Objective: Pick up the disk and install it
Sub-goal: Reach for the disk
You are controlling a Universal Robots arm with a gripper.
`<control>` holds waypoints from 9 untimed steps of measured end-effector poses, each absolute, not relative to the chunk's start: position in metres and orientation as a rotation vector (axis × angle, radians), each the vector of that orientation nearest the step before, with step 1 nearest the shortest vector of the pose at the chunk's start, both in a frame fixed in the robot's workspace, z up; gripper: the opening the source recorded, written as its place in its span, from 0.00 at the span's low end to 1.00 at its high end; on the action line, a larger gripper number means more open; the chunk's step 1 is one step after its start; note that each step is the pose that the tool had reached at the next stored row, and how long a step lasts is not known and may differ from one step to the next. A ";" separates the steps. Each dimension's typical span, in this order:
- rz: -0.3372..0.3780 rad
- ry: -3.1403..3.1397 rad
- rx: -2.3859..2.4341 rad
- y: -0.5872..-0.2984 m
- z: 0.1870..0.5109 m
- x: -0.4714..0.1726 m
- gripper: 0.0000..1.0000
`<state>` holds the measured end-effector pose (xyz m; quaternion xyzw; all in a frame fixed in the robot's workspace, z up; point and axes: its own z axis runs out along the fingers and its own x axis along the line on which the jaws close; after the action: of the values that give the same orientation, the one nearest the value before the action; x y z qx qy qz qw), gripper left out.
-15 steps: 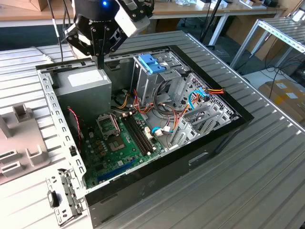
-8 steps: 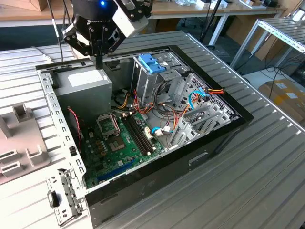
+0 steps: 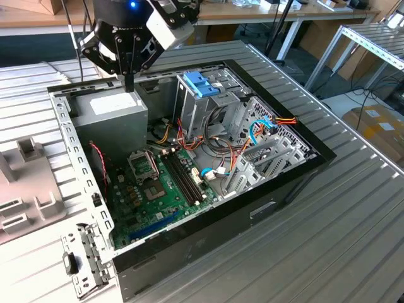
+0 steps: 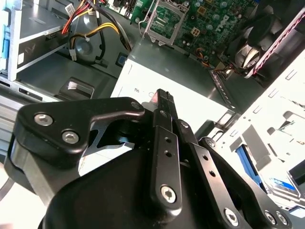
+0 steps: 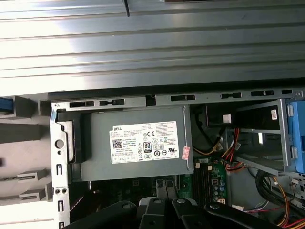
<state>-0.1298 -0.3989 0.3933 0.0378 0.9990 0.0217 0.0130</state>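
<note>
Exterior view looking down at slant on whole open computer case (image 3: 284,189), mid-range. First wrist view facing straight down, close over power-supply box (image 5: 138,143). Second wrist view peering along gripper (image 4: 163,95), very near. All three sharing that box.

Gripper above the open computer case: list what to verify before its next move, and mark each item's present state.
1. Holding the disk: not ok; the gripper holds nothing.
2. Jaws open for a pick: not ok; they are shut.
3. Clearance from the power-supply box beneath it: cannot tell.
4. Where the disk lies: cannot tell.
5. Free bay in the drive cage: cannot tell.
</note>
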 end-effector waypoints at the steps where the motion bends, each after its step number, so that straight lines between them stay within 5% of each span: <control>1: 0.068 3.113 0.118 -0.399 0.393 -0.130 0.11; 9: 0.068 3.113 0.118 -0.399 0.393 -0.133 0.11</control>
<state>-0.1330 -0.3989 0.3933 0.0379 0.9990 0.0217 0.0130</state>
